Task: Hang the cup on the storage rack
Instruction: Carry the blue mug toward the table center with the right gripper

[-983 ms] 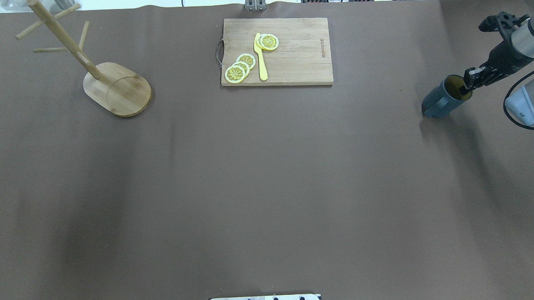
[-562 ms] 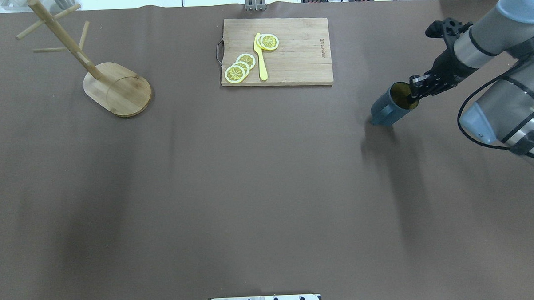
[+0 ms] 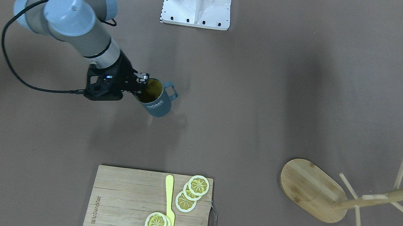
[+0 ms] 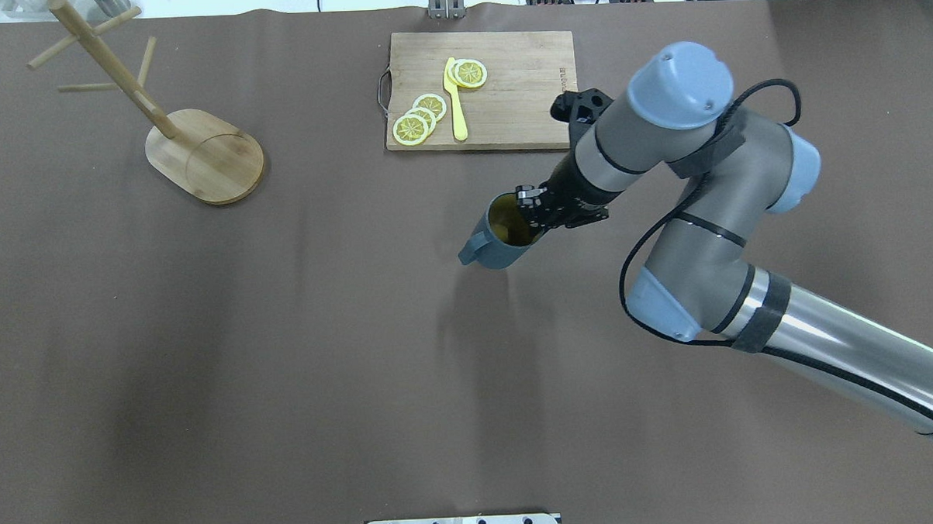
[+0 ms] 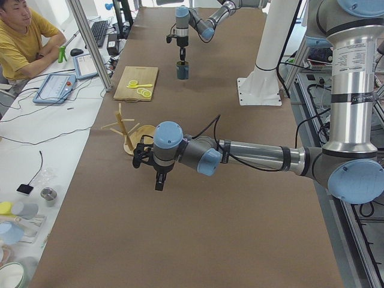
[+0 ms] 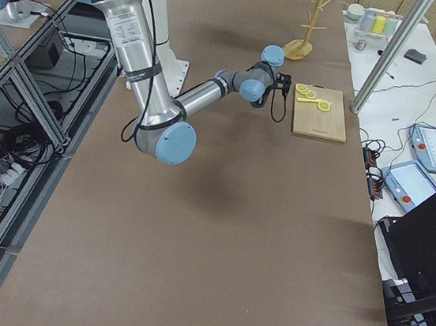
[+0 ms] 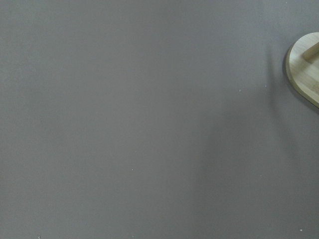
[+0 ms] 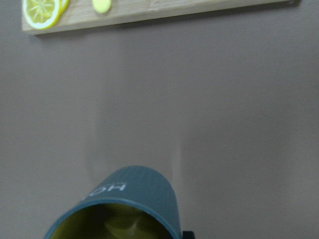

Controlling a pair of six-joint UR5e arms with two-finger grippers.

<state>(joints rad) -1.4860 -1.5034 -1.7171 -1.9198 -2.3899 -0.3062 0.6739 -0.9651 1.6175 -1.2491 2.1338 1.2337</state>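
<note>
The cup (image 4: 501,245) is dark blue-grey with a yellow inside and "HOME" lettering (image 3: 156,103). My right gripper (image 4: 527,216) is shut on its rim and holds it tilted above the table, just in front of the cutting board, with its handle pointing left toward the rack. The cup also fills the bottom of the right wrist view (image 8: 132,196). The storage rack (image 4: 203,155), a bamboo mug tree with thin pegs, stands empty at the far left (image 3: 311,187). My left gripper (image 5: 159,179) shows only in the exterior left view, hovering near the rack, and I cannot tell whether it is open or shut.
A wooden cutting board (image 4: 519,97) with lemon slices (image 4: 419,118) and a yellow knife (image 4: 455,99) lies at the back centre. The rack's base edge shows in the left wrist view (image 7: 305,69). An operator (image 5: 24,39) sits beyond the table's far side.
My right arm has swept left with the cup, from the table's right edge to the middle, in front of the cutting board. The cup's handle now shows.
</note>
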